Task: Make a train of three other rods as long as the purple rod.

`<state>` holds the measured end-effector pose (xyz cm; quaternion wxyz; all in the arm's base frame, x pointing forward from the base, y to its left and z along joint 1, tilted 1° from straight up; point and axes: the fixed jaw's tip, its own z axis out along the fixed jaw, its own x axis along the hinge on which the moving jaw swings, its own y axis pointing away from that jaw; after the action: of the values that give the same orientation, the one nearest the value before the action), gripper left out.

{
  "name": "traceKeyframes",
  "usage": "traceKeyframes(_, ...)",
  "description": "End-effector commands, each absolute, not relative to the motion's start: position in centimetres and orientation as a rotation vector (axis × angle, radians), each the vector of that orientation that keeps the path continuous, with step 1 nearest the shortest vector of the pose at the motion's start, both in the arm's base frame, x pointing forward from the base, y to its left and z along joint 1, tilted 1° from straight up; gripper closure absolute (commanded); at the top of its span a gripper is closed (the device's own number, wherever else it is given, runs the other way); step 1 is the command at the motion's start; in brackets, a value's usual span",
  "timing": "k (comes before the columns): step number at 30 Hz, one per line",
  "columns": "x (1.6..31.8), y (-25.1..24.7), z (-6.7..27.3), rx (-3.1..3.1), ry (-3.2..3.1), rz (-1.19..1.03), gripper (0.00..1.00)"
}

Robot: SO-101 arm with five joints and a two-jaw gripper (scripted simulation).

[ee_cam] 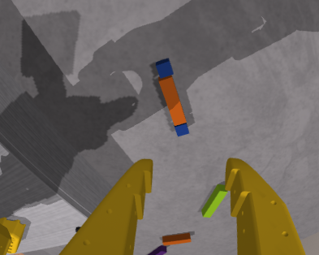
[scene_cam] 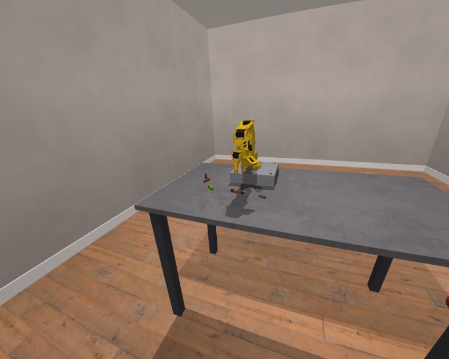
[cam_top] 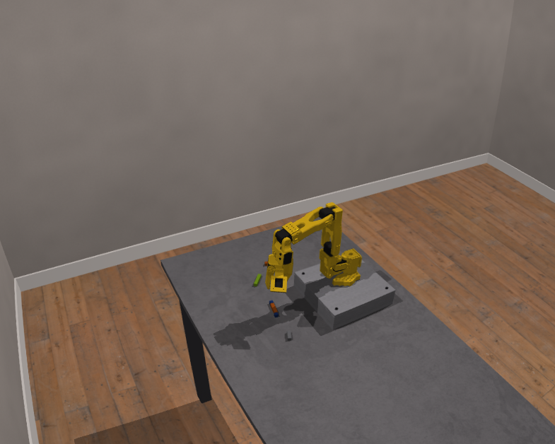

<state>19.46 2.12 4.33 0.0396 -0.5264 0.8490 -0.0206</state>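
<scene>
Three rods, blue (ee_cam: 165, 68), orange (ee_cam: 172, 97) (scene_cam: 237, 191) and blue (ee_cam: 182, 130), lie end to end beyond the gripper (ee_cam: 189, 162) (scene_cam: 248, 170), its fingertips apart; what seems the purple rod (ee_cam: 158, 251) (scene_cam: 205, 175) lies at the bottom edge of the wrist view.

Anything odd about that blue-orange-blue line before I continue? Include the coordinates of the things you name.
Nothing stands out: the orange rod (cam_top: 273, 308) (scene_cam: 237, 191) (ee_cam: 173, 101) lies flat between one blue rod (cam_top: 271, 302) (scene_cam: 231, 190) (ee_cam: 182, 130) and another blue rod (cam_top: 276, 314) (scene_cam: 242, 192) (ee_cam: 165, 69), roughly straight. The gripper (cam_top: 273, 288) (scene_cam: 248, 169) (ee_cam: 189, 162) is open.
</scene>
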Motion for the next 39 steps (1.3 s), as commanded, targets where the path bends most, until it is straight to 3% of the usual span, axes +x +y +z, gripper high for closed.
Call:
traceKeyframes(1, 18.9, 1.7, 5.9, -1.383, 2.693, -0.074, 0.83)
traceKeyframes(20, 16.0, 0.3, 11.1, -0.389, 2.839, -0.065, 0.83)
traceKeyframes(39, 14.5, -0.1, 12.5, -0.018, 2.8, -0.033, 0.83)
